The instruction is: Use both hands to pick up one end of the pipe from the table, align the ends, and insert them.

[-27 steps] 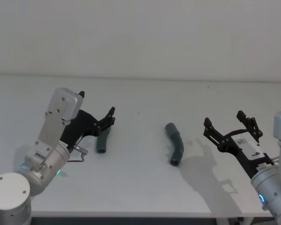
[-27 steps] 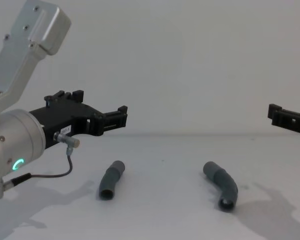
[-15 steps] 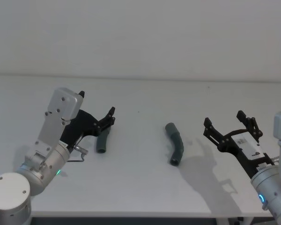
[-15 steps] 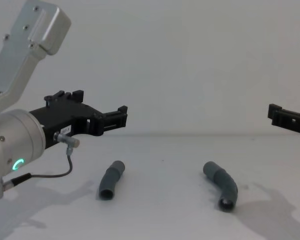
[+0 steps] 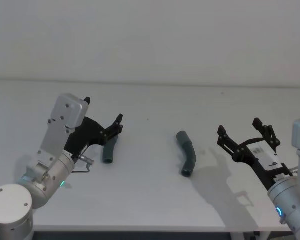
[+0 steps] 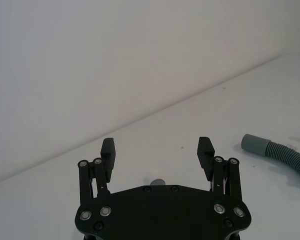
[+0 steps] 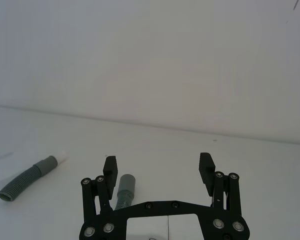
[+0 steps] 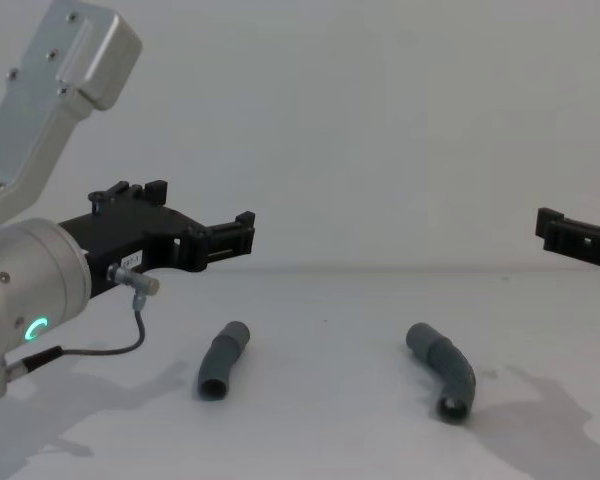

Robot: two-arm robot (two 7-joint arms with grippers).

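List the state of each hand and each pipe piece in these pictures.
left hand: open, empty, raised over the straight pipe piece.
right hand: open, empty, raised off the table.
straight pipe piece: lying on the table, ungripped.
bent pipe piece: lying on the table, ungripped, apart from the straight pipe piece.

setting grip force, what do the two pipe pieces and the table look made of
Straight pipe piece: likely dark grey plastic, matte; ribbed body and smooth cuff suggest flexible hose. Bent pipe piece: same look, ribs along its curve. Table: white, matte, soft shadows without glare; material unclear.
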